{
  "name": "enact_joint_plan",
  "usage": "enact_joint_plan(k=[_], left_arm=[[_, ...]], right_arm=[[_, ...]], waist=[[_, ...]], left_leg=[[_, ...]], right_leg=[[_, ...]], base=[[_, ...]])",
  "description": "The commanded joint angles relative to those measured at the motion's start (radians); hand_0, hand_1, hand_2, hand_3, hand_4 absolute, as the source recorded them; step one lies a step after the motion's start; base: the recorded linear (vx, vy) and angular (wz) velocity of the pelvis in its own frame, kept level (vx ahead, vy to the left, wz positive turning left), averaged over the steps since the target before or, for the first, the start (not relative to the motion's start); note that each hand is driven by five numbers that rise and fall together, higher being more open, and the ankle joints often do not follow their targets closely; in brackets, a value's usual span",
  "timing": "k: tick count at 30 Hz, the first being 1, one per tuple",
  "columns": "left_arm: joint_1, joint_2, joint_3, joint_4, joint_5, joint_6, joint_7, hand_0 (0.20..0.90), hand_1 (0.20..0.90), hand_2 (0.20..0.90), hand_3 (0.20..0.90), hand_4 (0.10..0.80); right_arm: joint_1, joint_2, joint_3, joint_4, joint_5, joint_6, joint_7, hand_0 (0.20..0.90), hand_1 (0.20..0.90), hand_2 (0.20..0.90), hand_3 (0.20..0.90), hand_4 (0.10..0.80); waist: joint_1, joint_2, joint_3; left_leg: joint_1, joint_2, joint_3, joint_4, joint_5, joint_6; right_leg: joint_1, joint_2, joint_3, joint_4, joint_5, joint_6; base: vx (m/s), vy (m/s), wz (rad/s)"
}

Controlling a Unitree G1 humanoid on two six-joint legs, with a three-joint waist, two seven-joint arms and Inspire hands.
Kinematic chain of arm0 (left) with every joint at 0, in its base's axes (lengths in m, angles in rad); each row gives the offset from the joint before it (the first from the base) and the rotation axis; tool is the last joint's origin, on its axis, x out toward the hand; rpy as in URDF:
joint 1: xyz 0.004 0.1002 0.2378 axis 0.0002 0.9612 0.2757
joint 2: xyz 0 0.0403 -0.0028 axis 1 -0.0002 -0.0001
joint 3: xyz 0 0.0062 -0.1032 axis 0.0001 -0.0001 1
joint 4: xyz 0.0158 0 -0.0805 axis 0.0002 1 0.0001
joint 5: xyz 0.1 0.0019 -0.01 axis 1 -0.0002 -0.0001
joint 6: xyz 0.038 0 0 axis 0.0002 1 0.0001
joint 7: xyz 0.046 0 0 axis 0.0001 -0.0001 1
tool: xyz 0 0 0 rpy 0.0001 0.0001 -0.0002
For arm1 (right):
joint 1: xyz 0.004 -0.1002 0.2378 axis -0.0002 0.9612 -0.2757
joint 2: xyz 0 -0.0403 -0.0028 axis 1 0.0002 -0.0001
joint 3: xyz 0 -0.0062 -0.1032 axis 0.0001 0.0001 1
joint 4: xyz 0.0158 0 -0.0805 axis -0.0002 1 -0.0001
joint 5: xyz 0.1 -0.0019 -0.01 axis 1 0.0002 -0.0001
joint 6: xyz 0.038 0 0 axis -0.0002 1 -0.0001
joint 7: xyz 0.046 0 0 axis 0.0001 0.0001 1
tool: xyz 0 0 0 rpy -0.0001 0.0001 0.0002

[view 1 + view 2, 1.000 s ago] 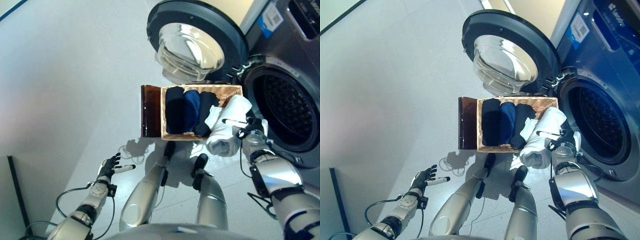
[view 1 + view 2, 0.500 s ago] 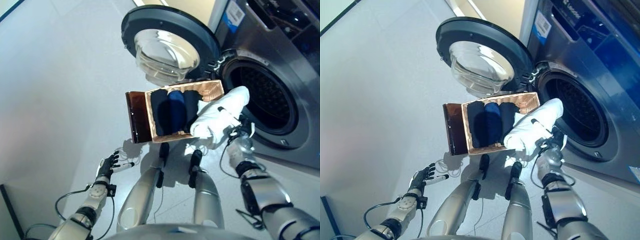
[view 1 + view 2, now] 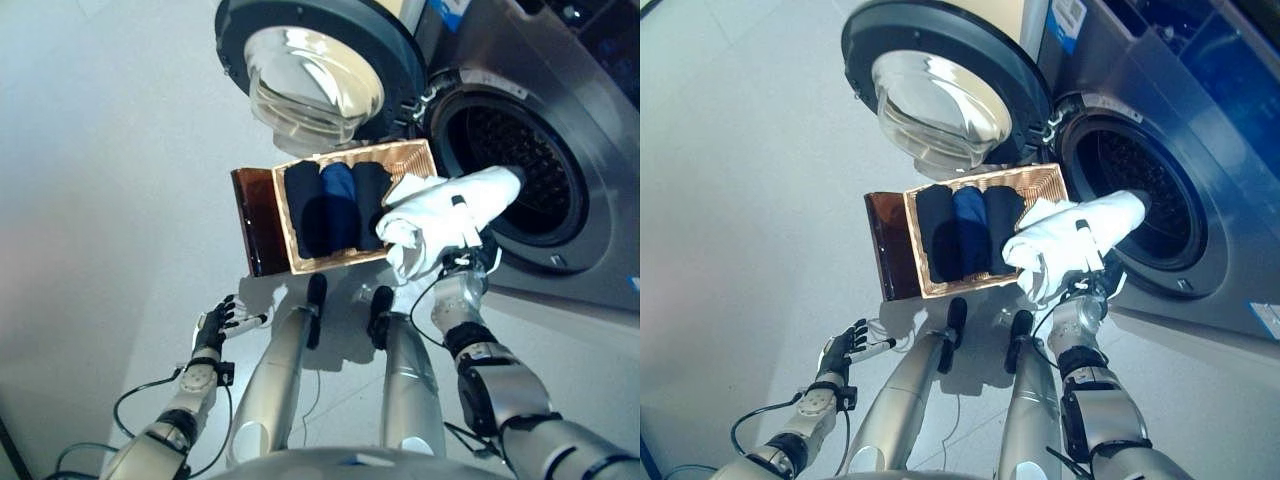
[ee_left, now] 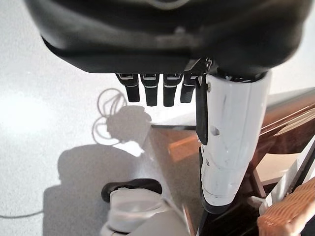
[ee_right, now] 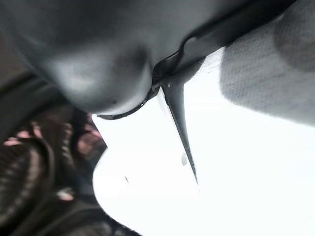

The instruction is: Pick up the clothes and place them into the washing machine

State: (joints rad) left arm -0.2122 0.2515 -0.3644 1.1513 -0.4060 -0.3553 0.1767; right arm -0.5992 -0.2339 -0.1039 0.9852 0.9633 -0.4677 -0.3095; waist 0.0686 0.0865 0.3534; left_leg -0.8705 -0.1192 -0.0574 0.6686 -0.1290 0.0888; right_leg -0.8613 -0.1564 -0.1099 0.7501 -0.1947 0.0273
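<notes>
White garment [image 3: 445,212] is gripped by right hand [image 3: 468,262] at washing machine [image 3: 560,130] drum mouth – wicker basket [image 3: 400,160] of dark clothes [image 3: 335,205] and open door [image 3: 310,70] are alongside – left hand [image 3: 212,327] is held relaxed, empty.

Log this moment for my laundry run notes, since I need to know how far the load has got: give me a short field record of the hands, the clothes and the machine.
right hand: shut on white garment, holding it up with its far end at the drum opening
left hand: open, holds nothing, low beside the robot
washing machine: door swung fully open
drum: dark inside; contents cannot be told
wicker basket: on a brown stand before the machine, holding dark and blue folded clothes
stage: white garment not yet inside
</notes>
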Motion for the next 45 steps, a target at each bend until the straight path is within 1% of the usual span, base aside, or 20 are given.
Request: enact_joint_plan(k=[1,6,9,10,13,14,15,16,18,22,23,26,28,29,31,33,36,41,42,45], left_arm=[[0.015,0.004,0.042,0.044,-0.043,-0.047,0.024,0.900,0.900,0.900,0.900,0.800],[0.023,0.004,0.039,0.049,-0.057,-0.046,0.016,0.900,0.900,0.900,0.900,0.800],[0.025,0.005,0.034,0.047,-0.064,-0.053,0.012,0.900,0.900,0.900,0.900,0.800],[0.024,0.004,0.034,0.047,-0.065,-0.053,0.012,0.900,0.900,0.900,0.900,0.800],[0.029,0.007,0.014,0.036,-0.069,-0.059,0.005,0.900,0.900,0.900,0.900,0.800],[0.036,0.009,0.006,0.031,-0.069,-0.061,0.000,0.900,0.900,0.900,0.900,0.800],[0.050,0.017,0.000,0.013,-0.077,-0.065,-0.004,0.900,0.900,0.900,0.900,0.800],[0.056,0.018,-0.003,0.011,-0.075,-0.061,-0.005,0.900,0.900,0.900,0.900,0.800],[0.059,0.010,-0.009,0.010,-0.079,-0.059,-0.003,0.900,0.900,0.900,0.900,0.800],[0.061,0.007,-0.011,-0.004,-0.099,-0.064,0.001,0.900,0.900,0.900,0.900,0.800],[0.067,0.007,-0.012,-0.023,-0.108,-0.067,0.003,0.900,0.900,0.900,0.900,0.800],[0.059,0.013,-0.013,-0.033,-0.127,-0.074,0.013,0.900,0.900,0.900,0.900,0.800],[0.055,0.013,-0.019,-0.045,-0.130,-0.077,0.017,0.900,0.900,0.900,0.900,0.800],[0.052,0.012,-0.018,-0.045,-0.132,-0.079,0.019,0.900,0.900,0.900,0.900,0.800],[0.045,0.009,-0.021,-0.036,-0.142,-0.074,0.015,0.900,0.900,0.900,0.900,0.800],[0.034,0.012,-0.022,-0.021,-0.144,-0.077,0.023,0.900,0.900,0.900,0.900,0.800],[0.016,0.022,-0.009,-0.012,-0.141,-0.076,0.028,0.900,0.900,0.900,0.900,0.800],[0.010,0.048,0.018,-0.018,-0.135,-0.090,0.034,0.900,0.900,0.900,0.900,0.800],[0.009,0.048,0.018,-0.018,-0.134,-0.090,0.034,0.900,0.900,0.900,0.900,0.800],[0.019,0.053,0.023,-0.011,-0.121,-0.090,0.039,0.900,0.900,0.900,0.900,0.800]], right_arm=[[-0.066,-0.134,-0.045,-0.134,0.009,-0.174,-0.009,0.200,0.200,0.200,0.200,0.300],[-0.133,-0.180,-0.061,-0.092,0.030,-0.176,-0.023,0.200,0.200,0.200,0.200,0.300],[-0.179,-0.248,-0.076,-0.063,0.005,-0.178,-0.052,0.200,0.200,0.200,0.200,0.300],[-0.182,-0.251,-0.076,-0.060,0.004,-0.177,-0.053,0.200,0.200,0.200,0.200,0.300],[-0.262,-0.364,-0.073,0.020,-0.010,-0.165,-0.088,0.200,0.200,0.200,0.200,0.300],[-0.296,-0.412,-0.060,0.063,-0.014,-0.151,-0.087,0.200,0.200,0.200,0.200,0.300],[-0.357,-0.482,-0.036,0.120,-0.014,-0.137,-0.102,0.200,0.200,0.200,0.200,0.300],[-0.389,-0.524,-0.024,0.155,-0.015,-0.123,-0.111,0.200,0.200,0.200,0.200,0.300],[-0.432,-0.570,0.006,0.179,-0.022,-0.108,-0.114,0.200,0.200,0.200,0.200,0.300],[-0.466,-0.600,0.021,0.167,-0.014,-0.112,-0.125,0.200,0.200,0.200,0.200,0.300],[-0.491,-0.628,0.037,0.152,-0.027,-0.115,-0.136,0.200,0.200,0.200,0.200,0.300],[-0.542,-0.663,0.083,0.129,-0.055,-0.120,-0.155,0.200,0.200,0.200,0.200,0.300],[-0.561,-0.660,0.113,0.110,-0.078,-0.119,-0.163,0.200,0.200,0.200,0.200,0.300],[-0.571,-0.644,0.134,0.091,-0.089,-0.122,-0.163,0.200,0.200,0.200,0.200,0.300],[-0.563,-0.603,0.138,0.060,-0.083,-0.129,-0.154,0.200,0.200,0.200,0.200,0.300],[-0.553,-0.537,0.120,0.019,-0.057,-0.155,-0.152,0.200,0.200,0.200,0.200,0.300],[-0.527,-0.509,0.101,0.018,-0.071,-0.157,-0.149,0.200,0.200,0.200,0.200,0.300],[-0.540,-0.559,0.073,0.066,-0.067,-0.172,-0.165,0.200,0.200,0.200,0.200,0.300],[-0.541,-0.561,0.072,0.069,-0.064,-0.173,-0.162,0.200,0.200,0.200,0.200,0.300],[-0.548,-0.595,0.057,0.093,-0.065,-0.186,-0.190,0.200,0.200,0.200,0.200,0.300]], waist=[[-0.001,0.047,-0.028],[0.004,0.063,-0.037],[0.008,0.079,-0.046],[0.008,0.080,-0.047],[0.018,0.106,-0.054],[0.024,0.116,-0.057],[0.039,0.136,-0.061],[0.045,0.148,-0.062],[0.055,0.159,-0.062],[0.063,0.172,-0.067],[0.068,0.174,-0.070],[0.074,0.173,-0.079],[0.077,0.169,-0.083],[0.078,0.165,-0.083],[0.076,0.153,-0.082],[0.072,0.140,-0.084],[0.064,0.114,-0.090],[0.060,0.085,-0.088],[0.060,0.086,-0.087],[0.059,0.071,-0.100]], left_leg=[[-0.009,0.013,0.021,0.137,-0.154,-0.056],[-0.048,0.015,0.034,0.179,-0.173,-0.049],[-0.081,0.007,0.041,0.187,-0.173,-0.047],[-0.084,0.007,0.042,0.188,-0.173,-0.047],[-0.105,-0.006,0.045,0.178,-0.167,-0.049],[-0.113,-0.011,0.046,0.170,-0.162,-0.050],[-0.129,-0.021,0.053,0.152,-0.147,-0.052],[-0.140,-0.027,0.055,0.143,-0.139,-0.052],[-0.164,-0.031,0.056,0.132,-0.124,-0.053],[-0.192,-0.037,0.054,0.111,-0.106,-0.056],[-0.218,-0.042,0.055,0.110,-0.097,-0.059],[-0.247,-0.046,0.051,0.101,-0.089,-0.062],[-0.261,-0.046,0.046,0.097,-0.082,-0.063],[-0.263,-0.044,0.044,0.093,-0.078,-0.064],[-0.259,-0.043,0.039,0.087,-0.074,-0.063],[-0.250,-0.042,0.032,0.077,-0.069,-0.063],[-0.233,-0.041,0.017,0.053,-0.057,-0.068],[-0.202,-0.046,-0.017,-0.001,-0.029,-0.082],[-0.201,-0.047,-0.019,-0.002,-0.028,-0.083],[-0.198,-0.047,-0.036,-0.019,-0.020,-0.087]], right_leg=[[0.052,0.024,-0.018,-0.011,-0.037,-0.006],[0.001,0.024,-0.006,0.033,-0.055,-0.012],[-0.039,0.016,0.008,0.062,-0.068,-0.016],[-0.042,0.015,0.008,0.064,-0.069,-0.016],[-0.072,0.001,0.020,0.085,-0.078,-0.021],[-0.082,-0.003,0.025,0.088,-0.078,-0.021],[-0.102,-0.011,0.034,0.085,-0.076,-0.025],[-0.118,-0.012,0.039,0.087,-0.075,-0.026],[-0.145,-0.016,0.048,0.089,-0.072,-0.030],[-0.184,-0.020,0.057,0.095,-0.071,-0.035],[-0.209,-0.023,0.057,0.102,-0.071,-0.038],[-0.244,-0.028,0.059,0.109,-0.068,-0.040],[-0.256,-0.029,0.057,0.112,-0.066,-0.040],[-0.256,-0.029,0.054,0.107,-0.064,-0.039],[-0.246,-0.028,0.048,0.099,-0.063,-0.039],[-0.234,-0.025,0.037,0.093,-0.066,-0.038],[-0.210,-0.022,0.019,0.085,-0.068,-0.037],[-0.167,-0.020,-0.015,0.054,-0.067,-0.038],[-0.165,-0.021,-0.017,0.053,-0.067,-0.039],[-0.161,-0.014,-0.023,0.048,-0.074,-0.043]], base=[[-0.007,0.001,-0.06],[-0.003,0.009,-0.06],[-0.007,0.001,-0.03],[0.000,0.000,0.00],[-0.009,0.012,0.06],[-0.032,0.055,0.16],[-0.040,0.064,0.14],[-0.046,0.042,0.11],[-0.034,0.003,0.19],[-0.007,-0.016,0.14],[-0.006,-0.032,0.05],[-0.002,-0.043,0.07],[0.025,-0.033,0.18],[0.044,-0.040,0.16],[0.048,-0.043,0.13],[0.047,-0.061,0.09],[0.030,-0.082,0.13],[-0.013,-0.082,0.19],[0.006,-0.057,0.25],[0.004,-0.059,0.16]])
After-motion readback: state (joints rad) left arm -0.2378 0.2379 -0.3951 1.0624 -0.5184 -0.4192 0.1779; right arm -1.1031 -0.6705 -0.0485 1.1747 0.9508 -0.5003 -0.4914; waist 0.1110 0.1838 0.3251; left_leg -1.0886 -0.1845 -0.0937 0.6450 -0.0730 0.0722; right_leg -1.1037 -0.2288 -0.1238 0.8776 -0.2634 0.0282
